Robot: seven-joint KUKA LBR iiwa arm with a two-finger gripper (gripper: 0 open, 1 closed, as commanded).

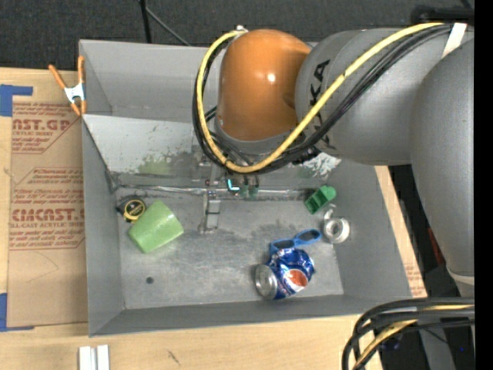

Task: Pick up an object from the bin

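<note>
Here, the gripper (209,210) hangs low over bare grey floor near the middle of the bin (104,245), under the arm's orange cover (258,83); whether it is released or clenched I cannot tell. Nearest, just to its left, a pale green cup (155,227) lies on its side, a small yellow-and-black tape measure (132,207) just beside it; a crushed blue can (286,272), a silvery round piece (335,229) and a green block (320,198) lie apart to the right.

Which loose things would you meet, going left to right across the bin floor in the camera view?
light green block → crushed blue can → small silver metal piece
</note>
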